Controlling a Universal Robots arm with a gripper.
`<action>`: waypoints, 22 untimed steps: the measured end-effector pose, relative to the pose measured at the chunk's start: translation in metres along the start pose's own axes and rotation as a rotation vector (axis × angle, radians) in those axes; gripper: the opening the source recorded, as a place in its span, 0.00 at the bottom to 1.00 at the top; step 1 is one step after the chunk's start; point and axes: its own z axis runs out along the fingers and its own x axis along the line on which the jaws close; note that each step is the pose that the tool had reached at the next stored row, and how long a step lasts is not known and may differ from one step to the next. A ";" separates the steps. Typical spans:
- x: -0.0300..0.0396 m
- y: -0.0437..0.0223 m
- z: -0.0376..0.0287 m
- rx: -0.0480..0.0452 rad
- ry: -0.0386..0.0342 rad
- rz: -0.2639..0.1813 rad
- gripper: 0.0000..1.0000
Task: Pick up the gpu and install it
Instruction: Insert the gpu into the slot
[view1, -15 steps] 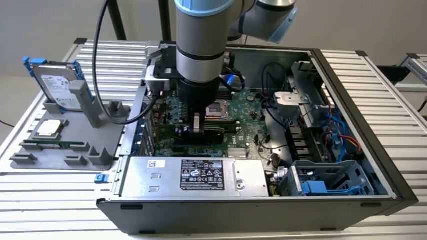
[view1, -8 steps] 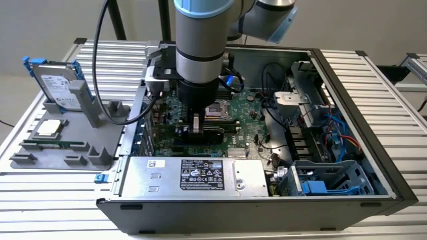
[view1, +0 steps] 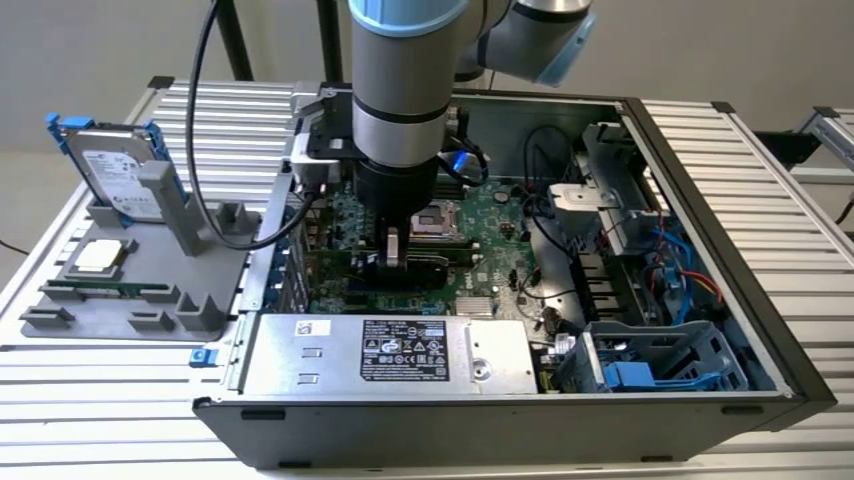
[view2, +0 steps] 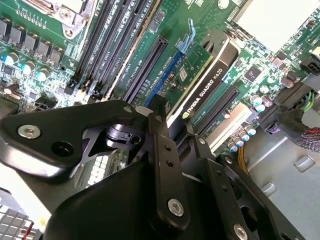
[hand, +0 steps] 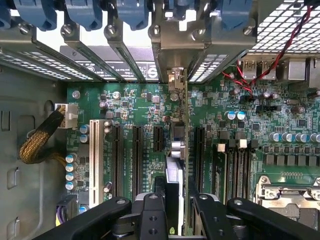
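The gpu (view2: 210, 82), a small flat expansion card with a green circuit board on one face and a black fan shroud on the other, stands on edge on the green motherboard (view1: 501, 235) inside the open black computer case (view1: 747, 250). In the second wrist view its black shroud with a silver stripe runs along a long black expansion slot (view2: 147, 67), among the parallel slots. In the first wrist view the card (hand: 178, 150) appears edge-on, reaching from the pincer up to the silver slot bracket (hand: 172, 75) at the case's rear wall.

The pincer (hand: 175, 200) is pressed onto the card's upper edge, its black fingers (hand: 150, 215) on either side of the thin board, pinching the gpu. In the exterior view the grey robot arm (view1: 400, 90) reaches straight down into the case, and the pincer (view1: 398, 255) sits low over the middle of the motherboard, beside the square processor socket (view1: 438, 220).

The case lies on its side on a ribbed metal table (view1: 787, 160). A silver power supply with a white label (view1: 387, 355) fills the case's near edge, and a grey drive cage with blue clips (view1: 654, 360) is at the exterior view's right. Outside the case, at the exterior view's left, a grey parts holder (view1: 120, 300) carries a silver hard drive with blue rails (view1: 114, 165) standing upright, a square silver processor chip (view1: 96, 256) and a long thin green memory stick (view1: 127, 290) lying flat.
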 end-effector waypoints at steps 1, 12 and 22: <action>-0.0001 0.0000 0.0001 -0.0005 0.0008 0.000 0.00; -0.0001 0.0000 0.0008 -0.0005 0.0010 0.000 0.00; 0.0001 0.0000 0.0021 0.0011 -0.0015 0.000 1.00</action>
